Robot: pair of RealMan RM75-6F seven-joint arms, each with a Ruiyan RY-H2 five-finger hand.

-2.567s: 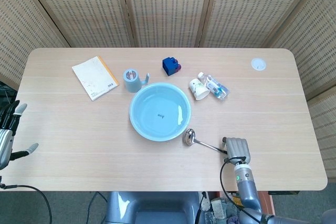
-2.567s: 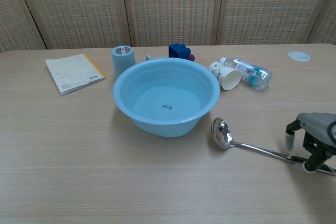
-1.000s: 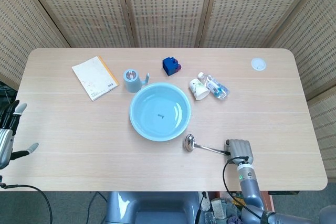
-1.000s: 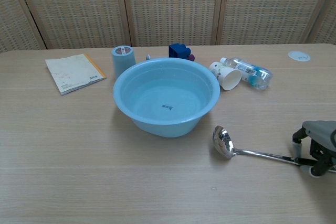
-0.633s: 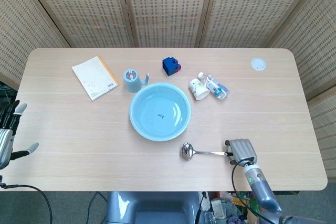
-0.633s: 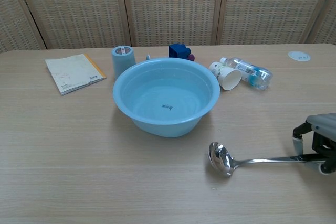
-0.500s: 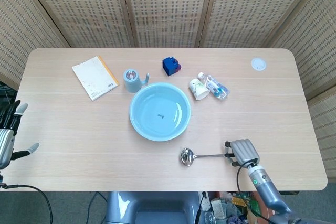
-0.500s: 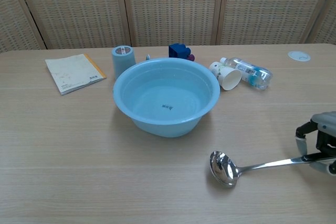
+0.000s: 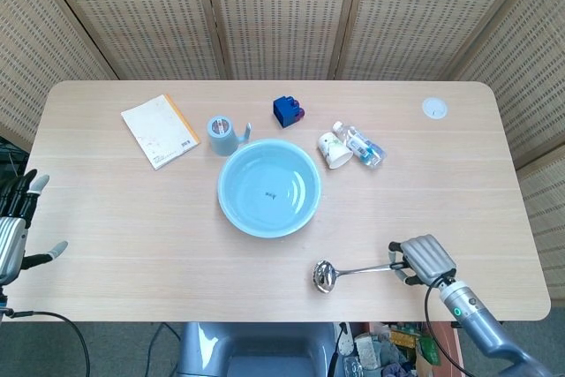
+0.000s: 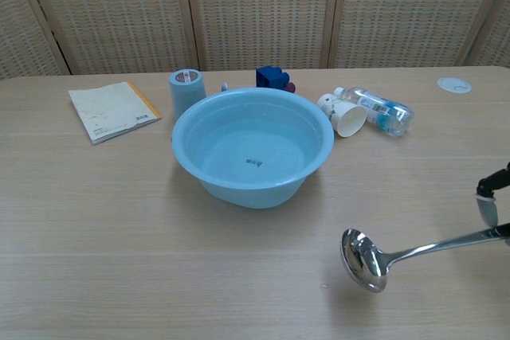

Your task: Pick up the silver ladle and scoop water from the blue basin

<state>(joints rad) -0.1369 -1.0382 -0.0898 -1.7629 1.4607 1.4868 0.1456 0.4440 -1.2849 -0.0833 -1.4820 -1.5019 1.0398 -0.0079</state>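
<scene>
The silver ladle [image 9: 340, 272] [image 10: 374, 259] is lifted off the table, its bowl down and left, its handle running right into my right hand [image 9: 426, 260] [image 10: 493, 206], which grips the handle end. It hangs near the table's front edge, to the front right of the blue basin [image 9: 269, 188] [image 10: 252, 145]. The basin holds clear water and stands mid-table. My left hand [image 9: 18, 218] waits open over the table's left edge, holding nothing.
Behind the basin stand a blue-grey mug [image 9: 222, 134], a blue toy block [image 9: 287, 111], a tipped paper cup [image 9: 332, 148] and a lying plastic bottle [image 9: 360, 145]. A notebook [image 9: 160, 130] lies back left, a small white disc [image 9: 433, 109] back right.
My right hand has lifted the ladle off the table and carried it toward the front right edge; the ladle's bowl swung from beside the basin to the front and away from it. The left hand stayed put.
</scene>
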